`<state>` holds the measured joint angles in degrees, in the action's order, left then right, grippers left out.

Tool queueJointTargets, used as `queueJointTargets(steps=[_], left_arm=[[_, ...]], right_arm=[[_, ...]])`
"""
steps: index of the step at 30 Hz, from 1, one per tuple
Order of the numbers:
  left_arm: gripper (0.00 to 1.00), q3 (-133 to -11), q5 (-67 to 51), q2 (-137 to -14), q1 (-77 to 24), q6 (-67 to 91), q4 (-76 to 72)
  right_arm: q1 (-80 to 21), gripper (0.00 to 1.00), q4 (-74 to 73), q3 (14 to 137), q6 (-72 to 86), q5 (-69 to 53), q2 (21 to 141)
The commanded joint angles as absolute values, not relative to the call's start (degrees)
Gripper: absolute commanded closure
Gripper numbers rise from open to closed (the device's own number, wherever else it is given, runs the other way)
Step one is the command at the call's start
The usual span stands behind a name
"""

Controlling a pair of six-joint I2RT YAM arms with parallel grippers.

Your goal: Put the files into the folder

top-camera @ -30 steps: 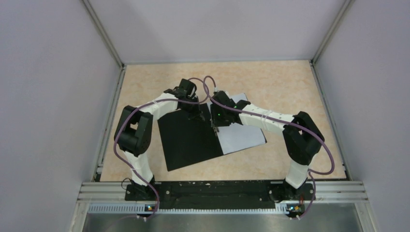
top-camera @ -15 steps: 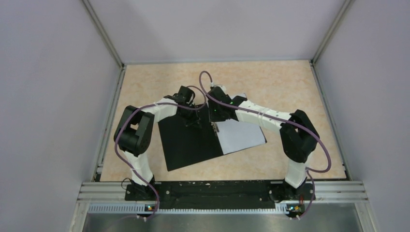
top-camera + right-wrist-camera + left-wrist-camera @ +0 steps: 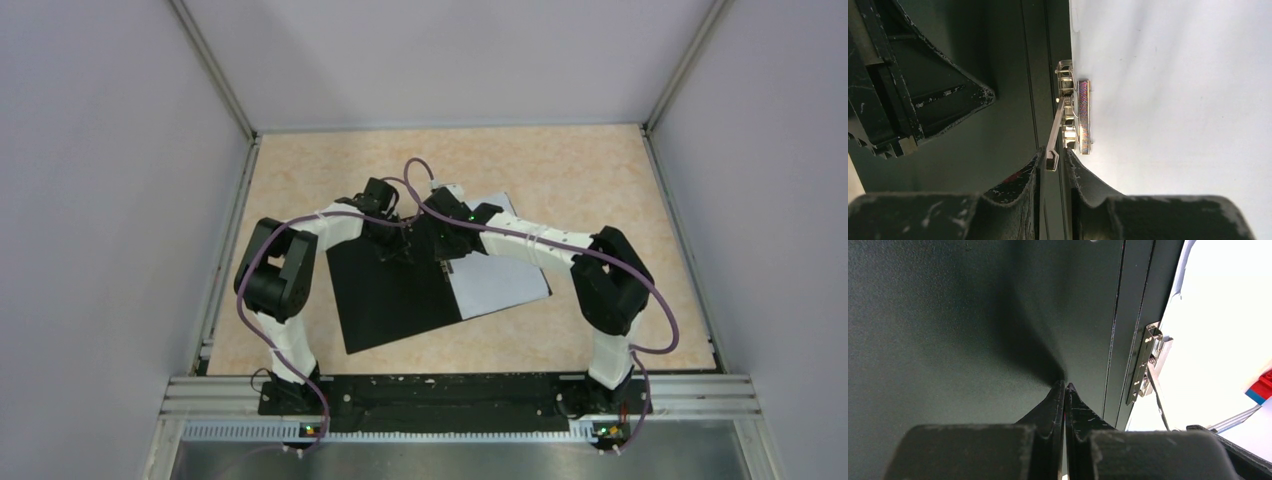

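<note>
Right wrist view shows the right gripper [image 3: 1054, 159] drawn narrow, its fingertips on either side of the free end of the thin lever on the metal clip [image 3: 1083, 115]. Whether the pads actually pinch that lever cannot be told. The clip lies along the spine of the folder [image 3: 1013, 100], which is open with its matt black inside facing up. To the right of the clip, the files [image 3: 1173, 100] lie as a plain white sheet surface whose edge runs beside the clip. The left gripper [image 3: 1064, 386] is closed, finger against finger with nothing seen between them, and its tips meet the black left cover just beside the spine grooves. From the top external view the folder lies flat and slightly skewed in the middle of the beige table [image 3: 560, 170], black cover on the left and white paper covering the right half. Both arms reach in over the far end of the spine, so the clip is partly hidden there; the wrist cameras show it and the fingertips better. The left wrist view alone catches a red-and-blue block [image 3: 1260, 386] at its right edge, beyond the paper.
</note>
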<state>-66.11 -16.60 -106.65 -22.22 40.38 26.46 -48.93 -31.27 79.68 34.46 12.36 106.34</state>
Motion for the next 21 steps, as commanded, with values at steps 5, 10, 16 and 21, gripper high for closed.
queueJointTargets(steps=[5, 10, 16, 21], left_arm=[[0.96, -66.5, -15.2, -107.5, -21.7, 39.8, 25.4], [0.96, -66.6, -15.2, -107.7, -21.6, 39.8, 25.4], [0.96, -66.9, -15.1, -108.1, -21.5, 39.8, 25.6], [0.96, -66.9, -15.1, -108.3, -21.5, 39.7, 25.7]], right_arm=[[-50.3, 0.81, -31.4, 78.8, 34.2, 12.8, 105.7], [-50.5, 0.84, -30.4, 75.7, 35.2, 12.5, 105.0], [-50.6, 0.85, -29.0, 72.2, 36.2, 11.8, 104.4], [-50.6, 0.86, -28.4, 70.4, 36.6, 12.0, 104.7]])
